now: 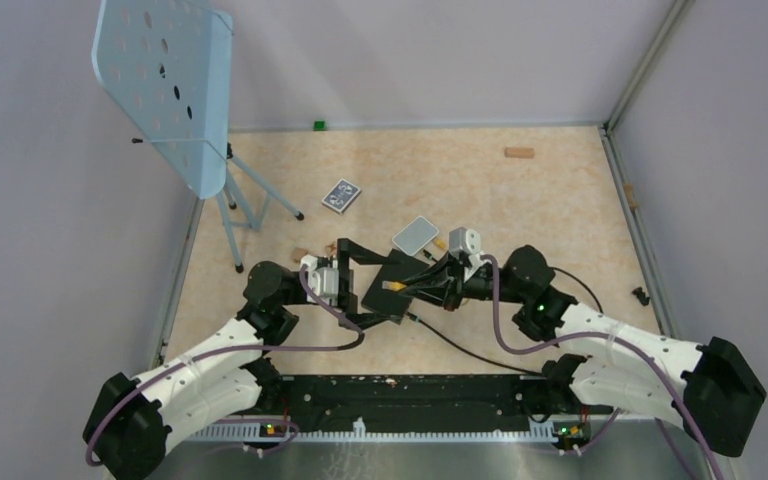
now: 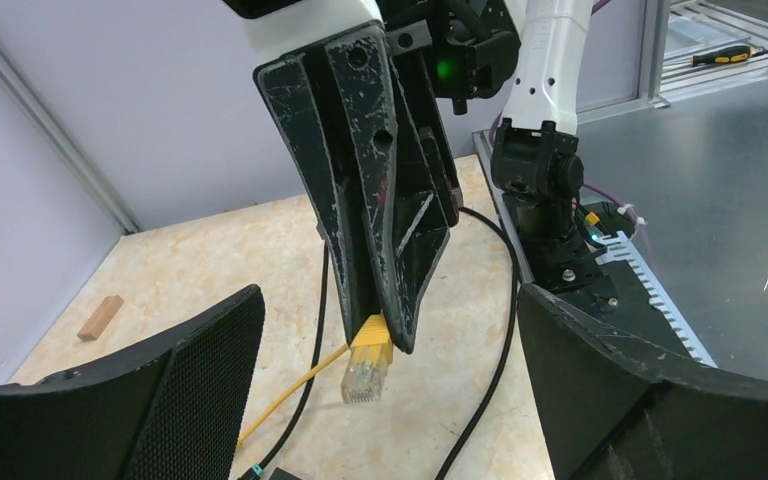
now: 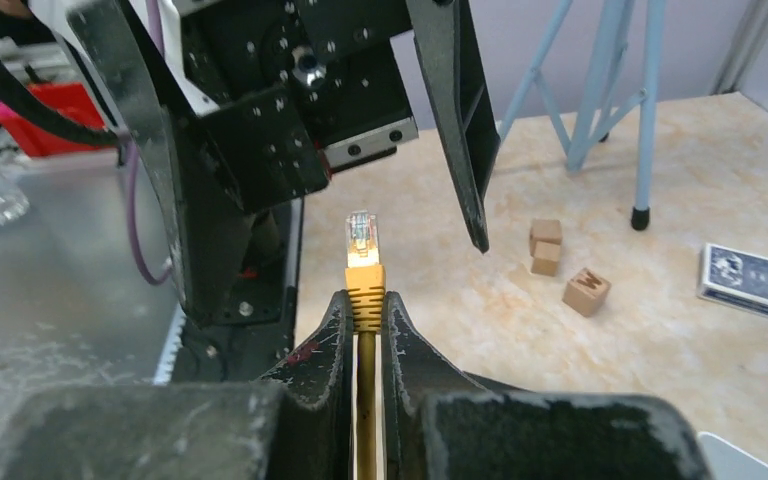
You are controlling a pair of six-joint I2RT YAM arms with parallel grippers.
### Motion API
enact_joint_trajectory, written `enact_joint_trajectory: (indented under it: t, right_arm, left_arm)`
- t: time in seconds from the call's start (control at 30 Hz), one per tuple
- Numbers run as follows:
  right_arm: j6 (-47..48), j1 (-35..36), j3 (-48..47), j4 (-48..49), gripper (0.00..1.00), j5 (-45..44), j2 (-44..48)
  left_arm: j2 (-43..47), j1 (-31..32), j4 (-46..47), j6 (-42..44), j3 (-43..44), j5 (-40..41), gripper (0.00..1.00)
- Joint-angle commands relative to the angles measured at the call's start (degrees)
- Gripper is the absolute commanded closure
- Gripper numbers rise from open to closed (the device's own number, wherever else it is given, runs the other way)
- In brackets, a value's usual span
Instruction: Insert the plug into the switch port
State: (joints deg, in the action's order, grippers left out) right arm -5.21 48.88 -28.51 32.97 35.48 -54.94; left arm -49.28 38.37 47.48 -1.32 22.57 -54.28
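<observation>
The yellow plug [image 2: 365,370] has a clear tip and a thin yellow cable. My right gripper [image 3: 365,298] is shut on its yellow boot, and the tip [image 3: 362,232] points toward my left gripper. In the top view the plug [image 1: 391,287] hangs over the flat black box [image 1: 390,272], which lies tilted mid-table. My left gripper [image 1: 385,290] is open wide, one finger on each side of the plug. In the left wrist view its fingers [image 2: 200,370] frame the right gripper [image 2: 390,330] and the plug. The switch port does not show in any view.
A black cable [image 1: 470,350] runs from the box toward the right arm base. A pale grey-blue card [image 1: 416,236] and a dark deck of playing cards [image 1: 341,195] lie behind the box. Small wooden blocks [image 3: 585,290] lie nearby. A blue perforated stand [image 1: 165,85] is at the far left.
</observation>
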Motion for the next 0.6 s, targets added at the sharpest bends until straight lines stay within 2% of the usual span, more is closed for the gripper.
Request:
enact_joint_trajectory:
  t: [0.0, 0.17, 0.33, 0.57]
  right_arm:
    - [-10.45, -1.08, -1.14, 12.89, 1.00, 2.57, -1.14]
    - [-15.56, -1.89, 0.01, 18.87, 1.00, 1.72, -1.99]
    - [-17.18, -2.21, -0.08, 19.17, 1.00, 1.81, -3.01]
    - [-19.39, -3.02, -1.04, 18.21, 1.00, 2.61, -5.11]
  left_arm:
    - [-0.25, 0.21, 2.84, 0.80, -0.20, 0.14, 0.02]
    - [0.03, 0.21, 2.58, 0.80, -0.55, -0.57, 0.06]
    - [0.42, 0.21, 2.55, 0.80, -0.68, -0.74, 0.09]
    - [0.40, 0.21, 2.72, 2.17, -0.20, -0.57, 0.08]
